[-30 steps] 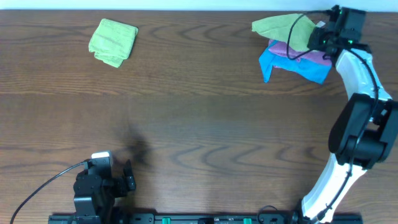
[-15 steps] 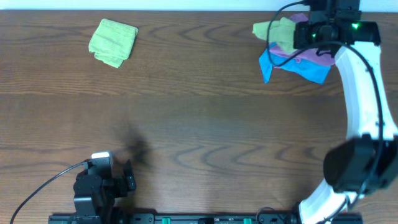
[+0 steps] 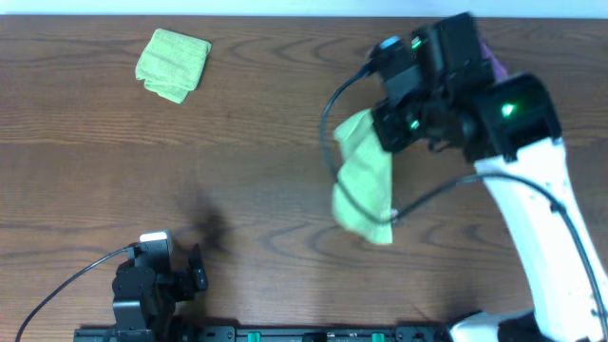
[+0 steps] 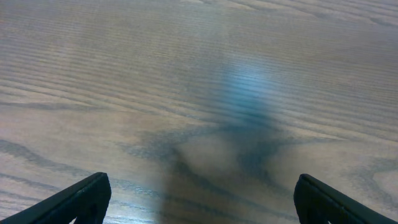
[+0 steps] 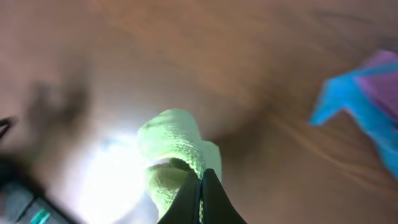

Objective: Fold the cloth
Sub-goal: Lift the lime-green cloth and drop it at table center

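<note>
My right jaws are pressed together on a bunched fold of the cloth point(image 5: 174, 155); in the right wrist view the two dark fingertips point(image 5: 208, 193) meet with almost no gap and the lime-green fabric wells up just beyond them. That view is blurred, so I cannot make out a tag or any edge of the fabric. From overhead, the cloth point(image 3: 364, 176) hangs from under my right arm point(image 3: 456, 85) as a long, narrow drape over the right-centre part of the table point(image 3: 247, 152), its upper end hidden under my wrist and its lower end pointing toward the near edge. I cannot tell whether that lower end touches the wood or hangs just above it. A black cable point(image 3: 330, 133) from my wrist loops down along the left side of the drape. In the right wrist view a blue cloth point(image 5: 339, 102) and a purple cloth point(image 5: 382, 81) lie together at the right edge of the picture, well apart from what I hold. A small, thick lime-green pad point(image 3: 172, 64) sits near the far left corner of the table, far from both of my arms. My left arm point(image 3: 142, 285) rests at the near left edge, and its jaws stand wide apart, the fingertips point(image 4: 81, 199) showing only at the lower corners of the left wrist view with bare wood grain between them.
</note>
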Motion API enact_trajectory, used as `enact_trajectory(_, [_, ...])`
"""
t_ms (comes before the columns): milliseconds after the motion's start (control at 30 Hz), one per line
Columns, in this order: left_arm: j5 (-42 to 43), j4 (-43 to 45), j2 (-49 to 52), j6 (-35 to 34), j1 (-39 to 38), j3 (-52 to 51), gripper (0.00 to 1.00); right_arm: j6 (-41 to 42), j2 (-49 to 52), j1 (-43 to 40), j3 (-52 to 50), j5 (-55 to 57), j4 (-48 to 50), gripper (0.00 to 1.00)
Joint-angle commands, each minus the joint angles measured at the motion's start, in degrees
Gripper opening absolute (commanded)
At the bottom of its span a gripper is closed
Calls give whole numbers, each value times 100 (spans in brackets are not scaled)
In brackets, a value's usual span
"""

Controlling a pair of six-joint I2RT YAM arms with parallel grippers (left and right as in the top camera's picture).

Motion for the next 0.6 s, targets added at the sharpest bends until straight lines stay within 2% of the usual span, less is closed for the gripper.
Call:
enact_trajectory(0, [-63,-323,-33,125,-2,-85,96,245,-144,494,90,-466,-61,1])
enact_trajectory(133, [-63,-323,-33,125,-2,-85,95,317,-111,946,39,-566,-44,1])
enact_trajectory(267, [-68,-323,-33,127,-2,-85,95,319,24,901,-297,-240,201,1])
enact_trajectory(400, [-63,-323,-33,127,-2,-85,95,321,308,374,-1115,492,1088,1])
enact_trajectory(467, [-63,-323,-33,127,-2,-85,95,682,575,-162,-1646,1215,2035,4])
enact_trajectory(533, [-63,-323,-33,125,-2,-85,95,1198,839,-638,-1856,1878,2636,51])
enact_trajectory(567, [-63,-323,-33,127,-2,-85,95,1440,940,-861,-1832,1971,2710,55])
